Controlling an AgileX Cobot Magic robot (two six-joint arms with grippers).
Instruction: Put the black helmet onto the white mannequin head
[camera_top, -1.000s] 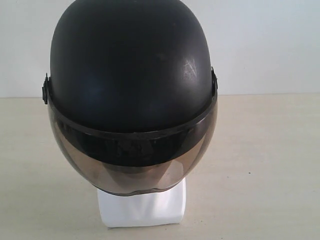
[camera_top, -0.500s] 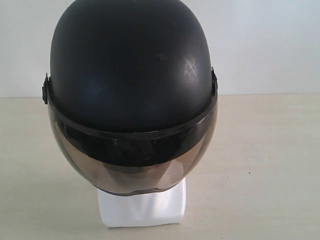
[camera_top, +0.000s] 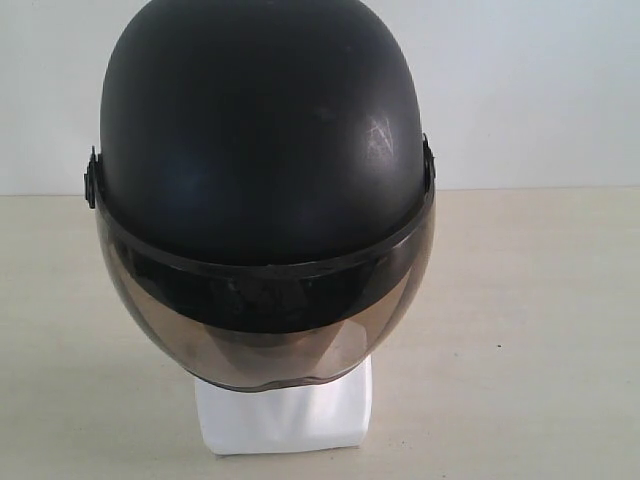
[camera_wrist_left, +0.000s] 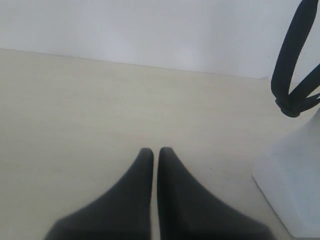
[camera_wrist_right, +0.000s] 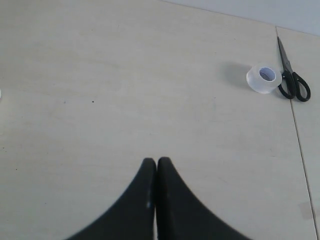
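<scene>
Exterior view: black helmet (camera_top: 260, 140) caps the white mannequin head (camera_top: 285, 415), so left hand (camera_wrist_left: 155, 152) and right hand (camera_wrist_right: 153, 162) likely idle, pinched together, empty.

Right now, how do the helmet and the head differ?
Colour: the helmet is matte black, the head white. Position: the helmet sits on top of the head. Visibility: the helmet shows almost whole, the head clearly only as its blocky base below the visor. Width: the helmet is wider than the head's base. Shared: both stand upright as one stack on the table.
</scene>
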